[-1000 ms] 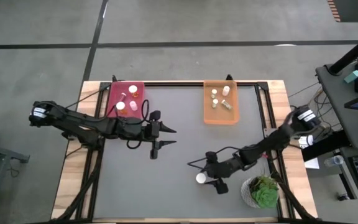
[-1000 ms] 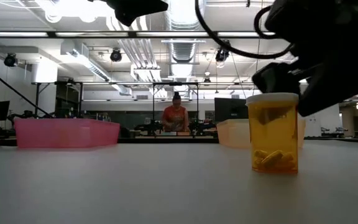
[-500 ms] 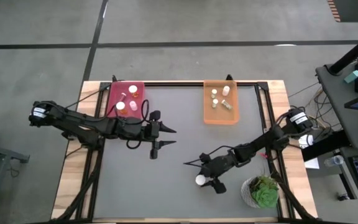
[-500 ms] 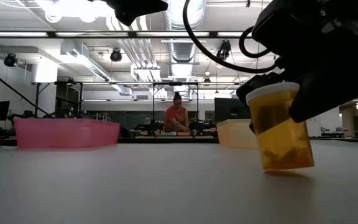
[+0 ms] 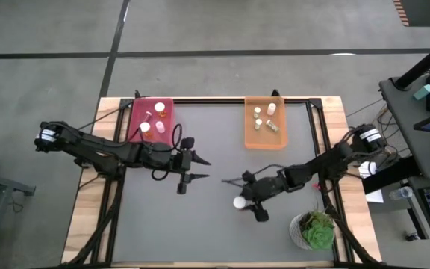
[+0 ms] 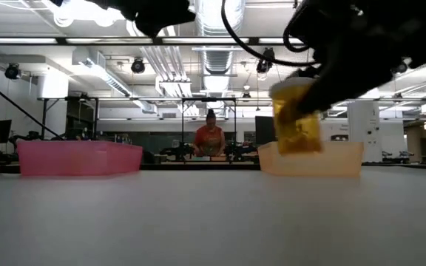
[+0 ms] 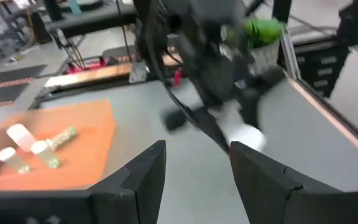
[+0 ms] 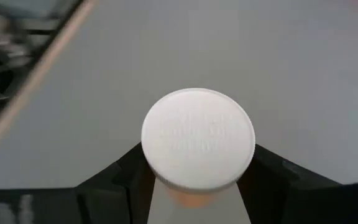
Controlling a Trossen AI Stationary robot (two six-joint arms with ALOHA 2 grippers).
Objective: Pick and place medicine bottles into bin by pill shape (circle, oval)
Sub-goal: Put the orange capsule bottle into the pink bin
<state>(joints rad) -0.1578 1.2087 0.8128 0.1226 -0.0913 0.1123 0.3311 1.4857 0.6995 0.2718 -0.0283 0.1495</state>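
My right gripper (image 5: pixel 243 200) is shut on an amber medicine bottle with a white cap (image 5: pixel 239 202), right of the table's middle. In the low view the bottle (image 6: pixel 296 124) is off the table and tilted. My left gripper (image 5: pixel 199 169) is open and empty left of the middle, and its fingers point toward the right arm. A pink tray (image 5: pixel 151 128) at the far left holds four bottles. An orange tray (image 5: pixel 264 139) at the far middle holds several bottles. My right gripper pinches the bottle's amber body just below the white cap (image 8: pixel 197 138), one finger (image 8: pixel 126 180) on each side. The fingers reach in from the table's right, slanting down. The bottle is lifted clear of the table and tilted, and the pills show inside its amber wall (image 6: pixel 298 137).
A green plant in a white pot (image 5: pixel 316 229) stands at the near right, close to my right arm. The table's wooden frame (image 5: pixel 92 187) runs along its sides. The grey tabletop (image 5: pixel 170 224) lies bare at the near left.
My right gripper has tipped the amber bottle from upright and lifted it off the table. It has carried the bottle up and toward the table's far edge. The bottle now hangs tilted, clear of the surface.
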